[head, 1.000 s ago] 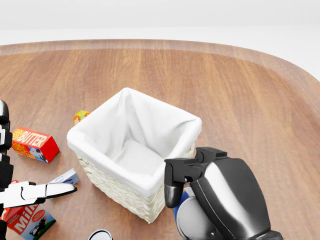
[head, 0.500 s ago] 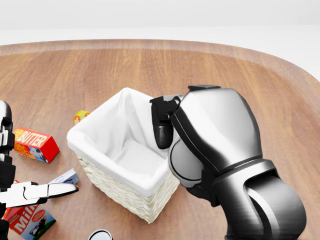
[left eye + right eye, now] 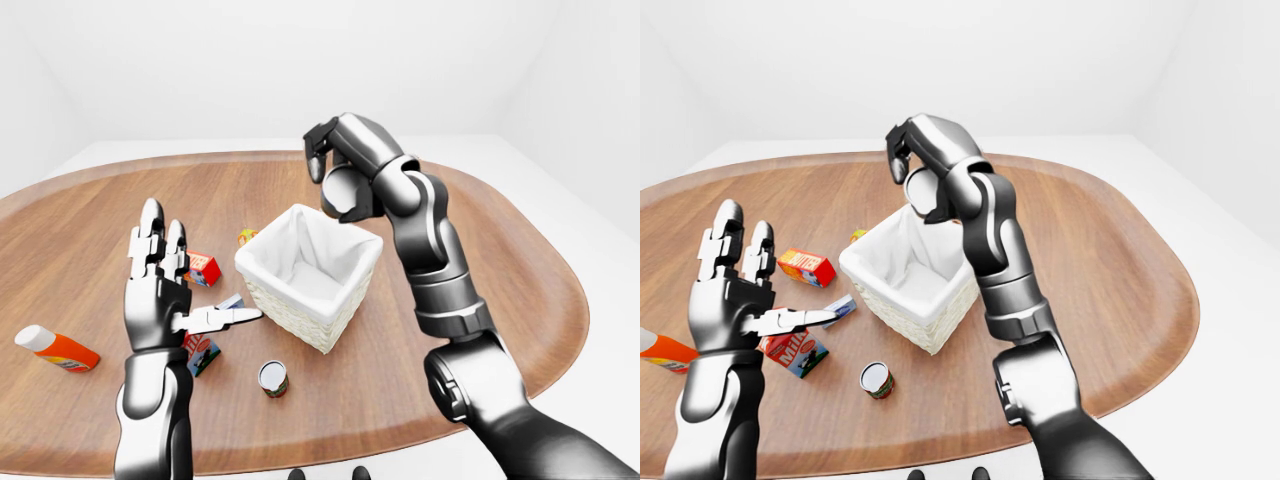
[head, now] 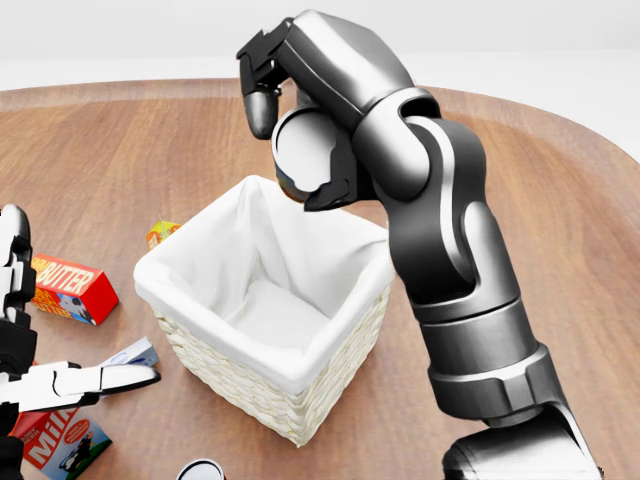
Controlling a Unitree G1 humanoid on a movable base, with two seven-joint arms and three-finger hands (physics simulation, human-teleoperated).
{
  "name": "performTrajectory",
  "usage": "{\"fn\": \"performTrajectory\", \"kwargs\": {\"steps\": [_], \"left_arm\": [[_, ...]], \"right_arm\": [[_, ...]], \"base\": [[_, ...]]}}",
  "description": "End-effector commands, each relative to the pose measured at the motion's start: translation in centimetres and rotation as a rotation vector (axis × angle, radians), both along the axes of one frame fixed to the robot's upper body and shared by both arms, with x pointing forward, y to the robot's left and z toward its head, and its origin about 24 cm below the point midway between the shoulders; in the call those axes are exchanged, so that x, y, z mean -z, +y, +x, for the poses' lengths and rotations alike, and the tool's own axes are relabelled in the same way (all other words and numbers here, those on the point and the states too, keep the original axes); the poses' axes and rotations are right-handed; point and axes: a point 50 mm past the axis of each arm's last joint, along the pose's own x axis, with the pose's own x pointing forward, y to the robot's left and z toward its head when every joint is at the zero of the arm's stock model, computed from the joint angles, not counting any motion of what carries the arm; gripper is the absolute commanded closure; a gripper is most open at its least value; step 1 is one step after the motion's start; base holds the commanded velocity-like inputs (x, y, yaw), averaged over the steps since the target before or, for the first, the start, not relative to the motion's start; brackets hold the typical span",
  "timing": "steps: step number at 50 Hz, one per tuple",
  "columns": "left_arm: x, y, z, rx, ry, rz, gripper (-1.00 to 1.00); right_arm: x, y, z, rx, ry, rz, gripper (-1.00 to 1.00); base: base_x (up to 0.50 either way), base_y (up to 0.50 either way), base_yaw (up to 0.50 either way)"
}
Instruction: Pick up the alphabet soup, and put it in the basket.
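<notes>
wood-grain oval table (image 3: 520,300) fills a plain white room. at the left edge lies an orange bottle (image 3: 58,350); the left hand (image 3: 160,290) stands with fingers spread, holding nothing, beside a butter box (image 4: 70,288) and milk carton (image 3: 795,354). a white-lined wicker basket (image 4: 215,385) sits mid-table; above it the right hand (image 4: 300,110) clenches the alphabet soup (image 4: 305,155).

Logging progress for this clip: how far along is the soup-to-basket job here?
Pickup looks done: the right hand is closed round a can, apparently the soup, lifted off the table. In hand: the can hangs above the basket, near its upper rim in the head view. Left: lower and release; the basket's liner shows nothing inside. The left hand is open, idle.
</notes>
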Motion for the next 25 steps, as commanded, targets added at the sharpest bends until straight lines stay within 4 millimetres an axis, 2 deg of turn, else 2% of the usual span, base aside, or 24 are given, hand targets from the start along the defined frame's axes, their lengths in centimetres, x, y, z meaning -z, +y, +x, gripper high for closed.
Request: {"fn": "performTrajectory", "kwargs": {"steps": [1, 8, 25], "left_arm": [[0.3, 0.0, 0.3, 0.002, 0.013, 0.0, -1.0], [0.2, 0.0, 0.2, 0.002, 0.008, 0.0, -1.0], [-0.3, 0.2, 0.1, 0.001, -0.013, -0.006, -1.0]], "right_arm": [[-1.8, -0.4, 6.4, 0.069, 0.225, 0.25, 1.0], [-1.3, -0.2, 7.4, 0.12, 0.37, 0.279, 1.0], [-1.4, 0.5, 7.3, 0.099, 0.433, 0.241, 1.0]], "base": [[0.0, 0.0, 0.0], [0.0, 0.0, 0.0], [0.0, 0.0, 0.0]]}}
